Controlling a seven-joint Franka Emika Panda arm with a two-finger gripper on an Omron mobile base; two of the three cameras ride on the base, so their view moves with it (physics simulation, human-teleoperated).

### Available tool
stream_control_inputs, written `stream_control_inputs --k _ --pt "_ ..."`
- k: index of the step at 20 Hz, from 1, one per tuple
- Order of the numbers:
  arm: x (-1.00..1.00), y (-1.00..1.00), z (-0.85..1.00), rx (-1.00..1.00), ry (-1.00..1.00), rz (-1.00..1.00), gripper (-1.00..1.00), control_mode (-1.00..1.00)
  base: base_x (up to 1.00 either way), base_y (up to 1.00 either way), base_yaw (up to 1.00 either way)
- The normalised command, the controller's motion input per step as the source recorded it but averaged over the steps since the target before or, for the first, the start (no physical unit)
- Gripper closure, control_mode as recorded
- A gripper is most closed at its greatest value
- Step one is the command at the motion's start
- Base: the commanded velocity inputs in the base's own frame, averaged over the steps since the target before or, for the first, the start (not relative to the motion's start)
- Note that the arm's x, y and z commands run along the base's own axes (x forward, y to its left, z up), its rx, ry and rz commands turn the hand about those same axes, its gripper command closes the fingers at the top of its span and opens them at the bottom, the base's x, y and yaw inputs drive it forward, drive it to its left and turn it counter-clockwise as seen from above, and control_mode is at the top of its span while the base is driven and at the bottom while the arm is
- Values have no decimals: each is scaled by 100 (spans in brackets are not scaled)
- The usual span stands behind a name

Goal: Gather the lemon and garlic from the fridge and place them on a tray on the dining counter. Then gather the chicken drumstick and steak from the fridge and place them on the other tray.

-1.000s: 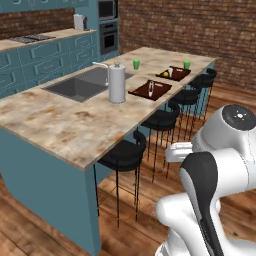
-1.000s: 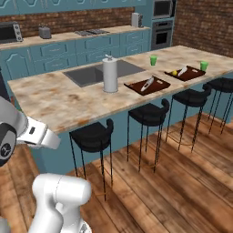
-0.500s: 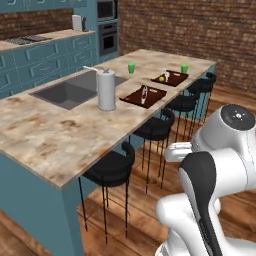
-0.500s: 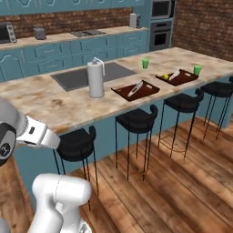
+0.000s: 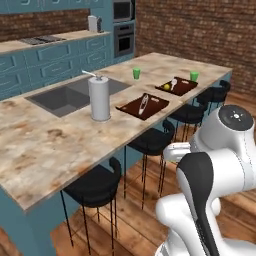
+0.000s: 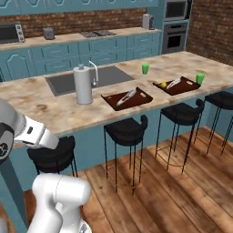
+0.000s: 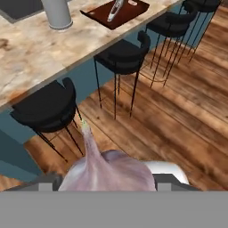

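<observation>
The garlic (image 7: 107,171) sat between the finger tips of the gripper (image 7: 106,183), its pointed stem toward the floor; the fingers stood fairly wide, closed against the bulb's sides. It hung over the wooden floor (image 7: 178,120) in front of the black stools (image 7: 46,109), short of the dining counter (image 5: 45,150). On the counter, the lemon (image 5: 166,87) lay in the far tray (image 5: 184,88) beside a pale item. The near tray (image 5: 131,107) held a slim object. A grey canister (image 5: 99,98) stood beside the sink (image 5: 55,100), with two green cups (image 5: 136,73) nearby.
</observation>
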Motion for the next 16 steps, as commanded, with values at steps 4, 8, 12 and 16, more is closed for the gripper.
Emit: stream_control_inputs --k 4,8,12,16 --pt "0 0 0 0 0 0 100 100 40 -91 22" --pt "0 0 0 0 0 0 100 100 34 -91 23" --pt "0 0 0 0 0 0 100 100 35 -90 24" --pt "0 0 0 0 0 0 100 100 37 -89 25"
